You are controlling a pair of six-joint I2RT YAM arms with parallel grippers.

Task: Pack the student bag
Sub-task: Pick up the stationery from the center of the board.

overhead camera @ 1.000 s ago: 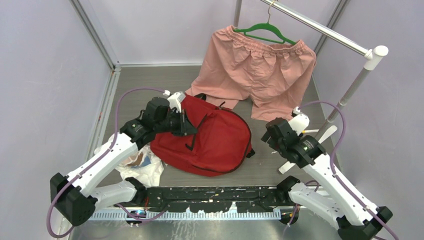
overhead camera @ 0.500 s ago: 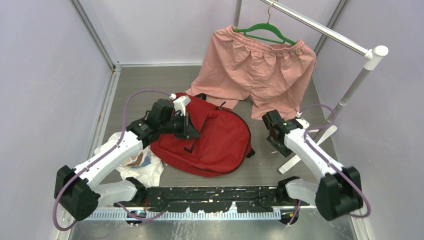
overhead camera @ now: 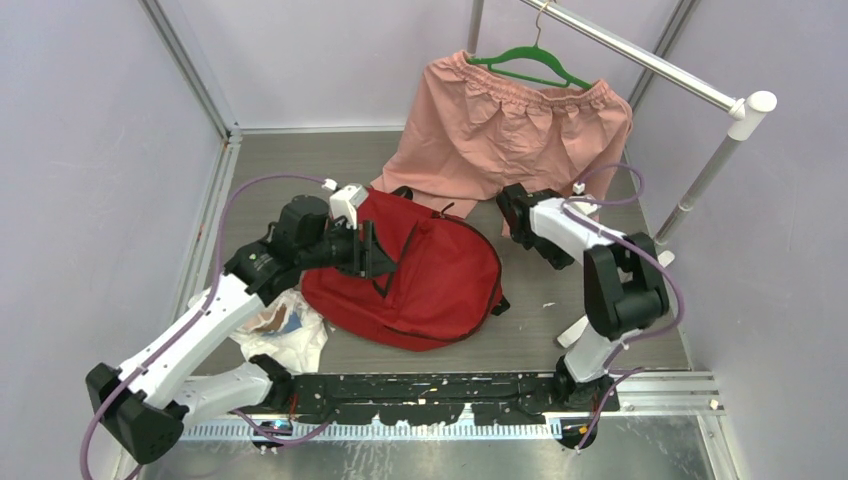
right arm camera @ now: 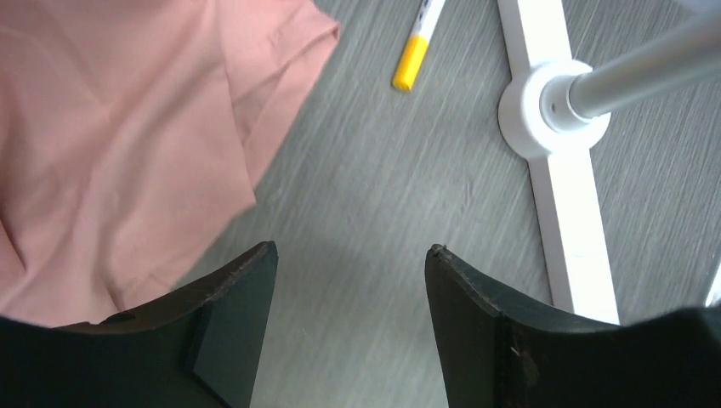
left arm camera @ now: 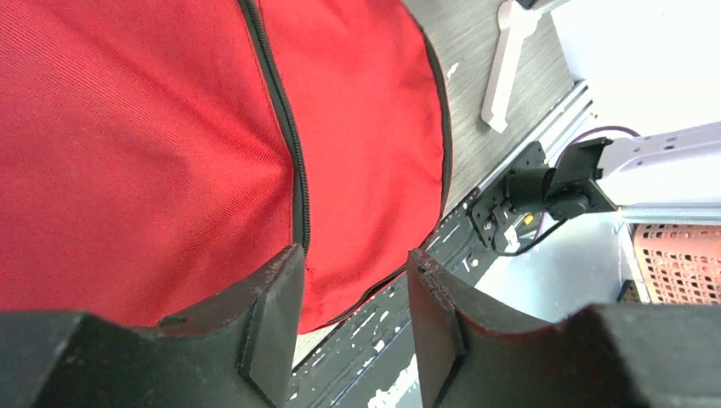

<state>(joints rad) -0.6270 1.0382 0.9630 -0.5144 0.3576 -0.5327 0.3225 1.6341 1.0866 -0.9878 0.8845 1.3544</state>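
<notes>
Overhead, the left gripper (overhead camera: 368, 250) hangs over the upper left part of the bag (overhead camera: 440, 280), fingers parted about halfway and holding nothing. The left wrist view shows red fabric directly under and beyond the left gripper (left arm camera: 353, 263), with the bag's (left arm camera: 127, 127) black zipper (left arm camera: 289, 144) running down to just beside one fingertip; whether the tip touches the cloth cannot be told.

The bag lies flat on the table (overhead camera: 300, 165), spreading from beneath the left gripper towards the right one. A white plastic bag (overhead camera: 290, 335) sits crumpled on the near side of the left gripper, against the bag's edge.

The right gripper (overhead camera: 512, 208) stands just off the bag's far right corner, at the hem of the pink shorts (overhead camera: 520, 140), which hang from a green hanger (overhead camera: 530, 65) on a rail (overhead camera: 640, 55) beyond it. In the right wrist view the right gripper (right arm camera: 349, 251) is partly open and empty, with bare table under the gap. The shorts (right arm camera: 110, 127) drape ahead of one finger, and a white pen with a yellow end (right arm camera: 414, 51) lies ahead of the gap, apart from the cloth. The white rack foot (right arm camera: 553, 110) lies ahead of the other finger.
</notes>
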